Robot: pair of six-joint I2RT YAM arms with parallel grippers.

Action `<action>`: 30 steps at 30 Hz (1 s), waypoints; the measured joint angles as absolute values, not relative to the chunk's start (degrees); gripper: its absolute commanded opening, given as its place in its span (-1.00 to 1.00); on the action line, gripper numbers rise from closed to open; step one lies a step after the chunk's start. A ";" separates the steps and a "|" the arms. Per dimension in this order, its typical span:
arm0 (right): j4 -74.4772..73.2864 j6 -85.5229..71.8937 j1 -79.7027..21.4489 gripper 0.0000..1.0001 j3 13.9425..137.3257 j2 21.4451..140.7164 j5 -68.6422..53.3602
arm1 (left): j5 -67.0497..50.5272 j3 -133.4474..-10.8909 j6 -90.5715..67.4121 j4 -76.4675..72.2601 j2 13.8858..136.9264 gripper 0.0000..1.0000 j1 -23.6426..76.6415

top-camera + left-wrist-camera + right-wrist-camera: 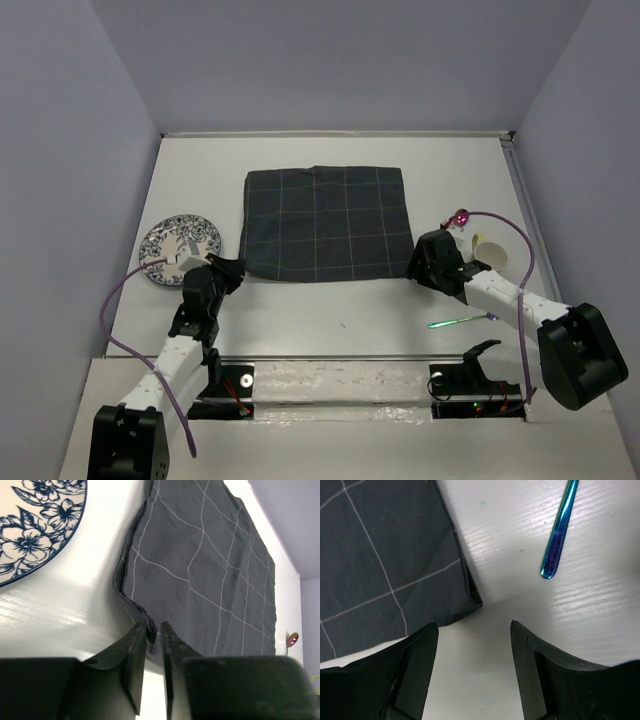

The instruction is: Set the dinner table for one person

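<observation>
Pinching the near-left corner of the placemat (325,222), right of the plate (178,250), with the left gripper (154,631) clenched low over the table (330,315), and holding the right gripper (474,627) spread apart, fingers straddling bare table beside the near-right corner, near a utensil (560,530).

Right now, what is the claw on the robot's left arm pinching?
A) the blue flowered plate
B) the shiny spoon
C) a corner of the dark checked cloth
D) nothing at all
C: in the left wrist view the left gripper has its fingers closed on a corner of the checked cloth, while the plate lies apart from it, untouched.
</observation>
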State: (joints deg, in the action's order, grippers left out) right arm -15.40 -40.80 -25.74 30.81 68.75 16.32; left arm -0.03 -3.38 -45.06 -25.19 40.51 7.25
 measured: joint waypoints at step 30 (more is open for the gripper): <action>-13.65 -43.42 -23.51 -0.92 28.23 64.42 12.80 | -2.55 -23.14 -40.77 -14.04 40.07 0.18 10.04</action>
